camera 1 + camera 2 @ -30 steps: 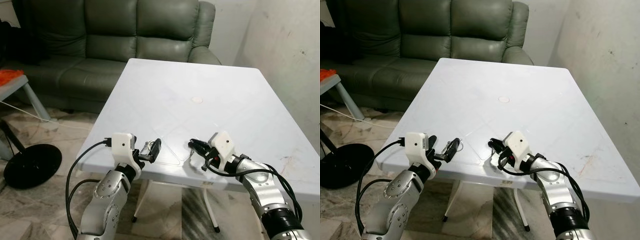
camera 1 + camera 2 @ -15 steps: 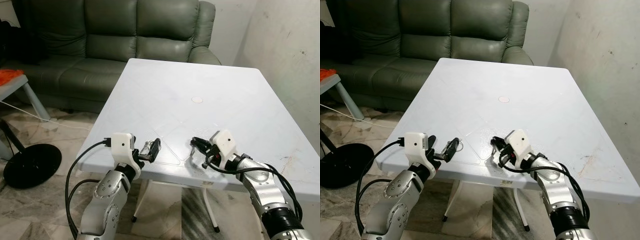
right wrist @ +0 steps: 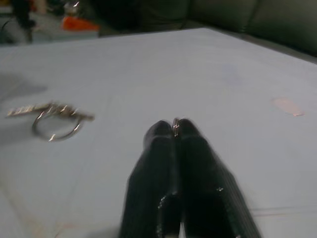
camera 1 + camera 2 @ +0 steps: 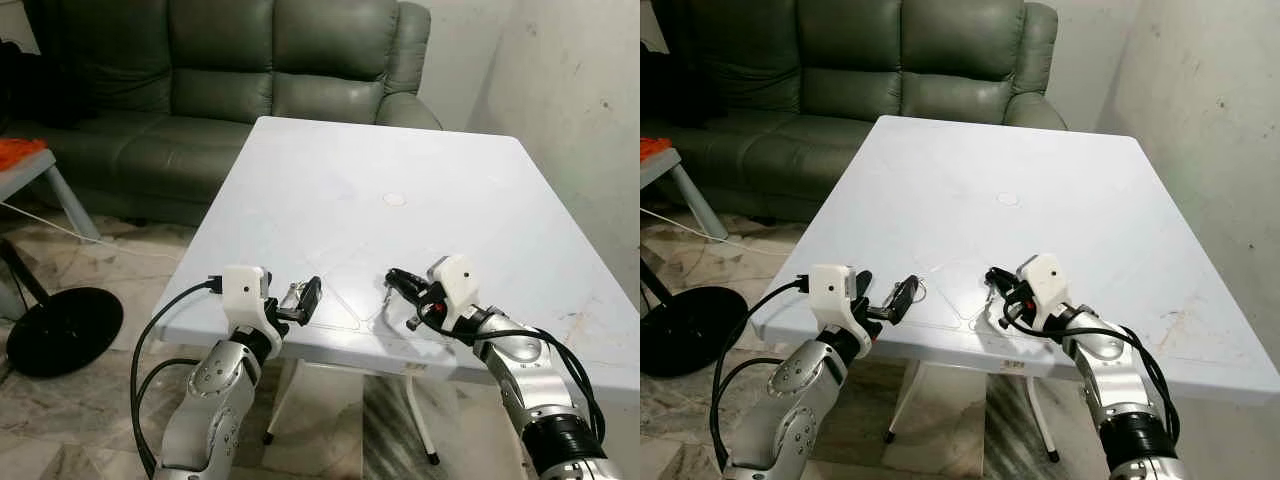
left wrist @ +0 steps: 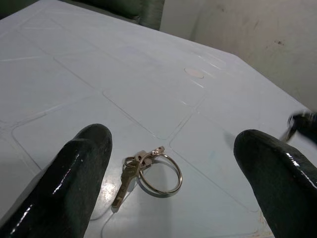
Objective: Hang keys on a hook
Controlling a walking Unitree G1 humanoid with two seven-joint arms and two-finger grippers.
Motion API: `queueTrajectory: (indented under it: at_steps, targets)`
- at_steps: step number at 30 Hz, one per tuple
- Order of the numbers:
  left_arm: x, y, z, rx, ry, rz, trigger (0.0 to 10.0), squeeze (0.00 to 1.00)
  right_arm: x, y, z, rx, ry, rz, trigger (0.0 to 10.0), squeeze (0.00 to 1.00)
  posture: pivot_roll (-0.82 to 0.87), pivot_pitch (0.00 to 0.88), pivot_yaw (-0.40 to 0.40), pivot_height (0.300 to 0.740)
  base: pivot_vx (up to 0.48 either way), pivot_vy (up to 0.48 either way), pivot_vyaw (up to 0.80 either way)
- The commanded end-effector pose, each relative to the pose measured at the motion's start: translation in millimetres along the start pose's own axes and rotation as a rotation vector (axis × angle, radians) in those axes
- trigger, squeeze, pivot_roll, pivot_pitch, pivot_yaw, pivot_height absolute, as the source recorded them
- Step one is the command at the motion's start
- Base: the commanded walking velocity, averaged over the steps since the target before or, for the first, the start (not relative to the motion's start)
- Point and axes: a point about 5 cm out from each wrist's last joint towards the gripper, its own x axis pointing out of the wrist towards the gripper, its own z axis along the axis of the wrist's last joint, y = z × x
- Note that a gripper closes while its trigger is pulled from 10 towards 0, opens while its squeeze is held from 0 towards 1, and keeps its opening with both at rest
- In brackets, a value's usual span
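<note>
Keys: small brass keys on a steel ring (image 5: 148, 173) lie on the white plastic surface (image 4: 400, 160), between our left claw's (image 4: 303, 301) spread fingers.
Right claw (image 4: 398, 284): pressed closed, holding a small thin metal object — has lifted and edged forward over the last second.
Meaning: pickup of the keys on the table not yet begun — no hook seen.

Head views: even, bright, sharp. White table (image 4: 400, 160) shows mild glare. Right wrist view: soft-focus, keys (image 3: 49, 116) blurred; left wrist fingers (image 5: 74, 163) defocused.

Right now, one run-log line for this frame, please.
keys: flat on table, ungrasped | left end effector: open, straddling keys | right end effector: shut, beside keys
</note>
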Motion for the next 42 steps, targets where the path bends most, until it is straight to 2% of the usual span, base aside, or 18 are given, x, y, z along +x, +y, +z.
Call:
queueTrajectory:
  at_steps: [1, 2, 3, 4, 6, 12, 19, 22, 24, 25, 26, 27, 29, 31, 35, 42]
  targets:
    - [2.9, -6.3, 0.0, -0.022, -0.009, -0.014, 10.0, 0.0, 4.2, -14.7, 15.8, 0.008, -0.037, -0.109, 2.5, 0.0, 0.03, 0.043, -0.055, 0.74, 0.0, 0.0, 0.0]
    - [3.1, -5.9, 0.3, -0.022, -0.01, -0.014, 10.0, 0.0, 4.7, -16.5, 16.9, 0.003, -0.038, -0.131, 2.5, 0.0, 0.03, 0.043, -0.055, 0.74, 0.0, 0.0, 0.0]
    - [3.5, -5.8, 0.7, -0.022, -0.011, -0.014, 10.0, 0.0, 5.1, -18.0, 18.1, -0.001, -0.042, -0.151, 9.6, 0.0, 0.03, 0.039, -0.056, 0.74, 0.0, 0.0, 0.0]
    - [3.7, -5.9, 0.9, -0.022, -0.012, -0.014, 10.0, 0.0, 5.3, -18.3, 17.9, 0.006, -0.039, -0.154, 10.0, 0.0, 0.03, 0.039, -0.056, 0.74, 0.0, 0.0, 0.0]
    - [4.1, -6.5, 1.1, -0.021, -0.013, -0.016, 10.0, 0.0, 7.1, -23.5, 17.6, -0.003, -0.019, -0.235, 10.0, 0.0, 0.03, 0.036, -0.057, 0.74, 0.0, 0.0, 0.0]
    - [4.7, -8.1, 0.7, -0.024, -0.014, -0.019, 10.0, 0.0, 9.6, -24.0, 16.6, -0.023, 0.011, -0.291, 10.0, 0.0, 0.03, 0.03, -0.059, 0.74, 0.0, 0.0, 0.0]
    - [5.3, -8.3, 0.9, -0.027, -0.018, -0.02, 10.0, 0.0, 13.3, -36.0, 12.4, -0.08, 0.131, -0.495, 10.0, 0.0, 0.03, 0.018, -0.061, 0.74, 0.0, 0.0, 0.0]
    - [5.4, -8.4, 1.0, -0.029, -0.019, -0.021, 10.0, 0.0, 13.8, -36.7, 14.1, -0.057, 0.117, -0.491, 10.0, 0.0, 0.03, 0.015, -0.061, 0.74, 0.0, 0.0, 0.0]
    - [5.6, -9.0, 1.3, -0.028, -0.02, -0.023, 10.0, 0.0, 14.1, -36.2, 16.4, -0.054, 0.095, -0.482, 10.0, 0.0, 0.03, 0.014, -0.062, 0.74, 0.0, 0.0, 0.0]
    - [5.7, -9.5, 1.6, -0.028, -0.022, -0.025, 10.0, 0.0, 14.0, -31.8, 18.6, -0.021, 0.043, -0.422, 10.0, 0.0, 0.03, 0.013, -0.061, 0.74, 0.0, 0.0, 0.0]
    - [6.0, -9.8, 1.8, -0.027, -0.023, -0.027, 10.0, 0.0, 13.0, -23.8, 20.6, -0.025, -0.007, -0.312, 10.0, 0.0, 0.03, 0.013, -0.061, 0.74, 0.0, 0.0, 0.0]
    - [6.0, -9.8, 1.8, -0.027, -0.023, -0.027, 10.0, 0.0, 13.0, -23.8, 20.6, -0.025, -0.007, -0.312, 10.0, 0.0, 0.03, 0.013, -0.061, 0.74, 0.0, 0.0, 0.0]
    - [6.2, -10.0, 1.9, -0.027, -0.024, -0.027, 10.0, 0.0, 7.9, -12.2, 22.5, -0.048, -0.073, -0.15, 10.0, 0.0, 0.03, 0.013, -0.061, 0.74, 0.0, 0.0, 0.0]
    - [6.1, -9.6, 2.9, -0.028, -0.027, -0.026, 10.0, 0.0, 2.1, -4.3, 17.6, -0.11, -0.048, -0.062, 10.0, 0.0, 0.03, 0.017, -0.06, 0.74, 0.0, 0.0, 0.0]
    - [5.6, -9.2, 2.9, -0.029, -0.026, -0.025, 10.0, 0.0, -1.4, 2.2, 11.0, -0.098, -0.004, 0.004, 10.0, 0.0, 0.03, 0.022, -0.059, 0.74, 0.0, 0.0, 0.0]
    - [6.7, -10.7, 2.7, -0.031, -0.024, -0.031, 10.0, 0.0, -0.9, 2.8, 9.7, -0.08, 0.014, 0.014, 10.0, 0.0, 0.02, 0.031, -0.056, 0.74, 0.0, 0.0, 0.0]
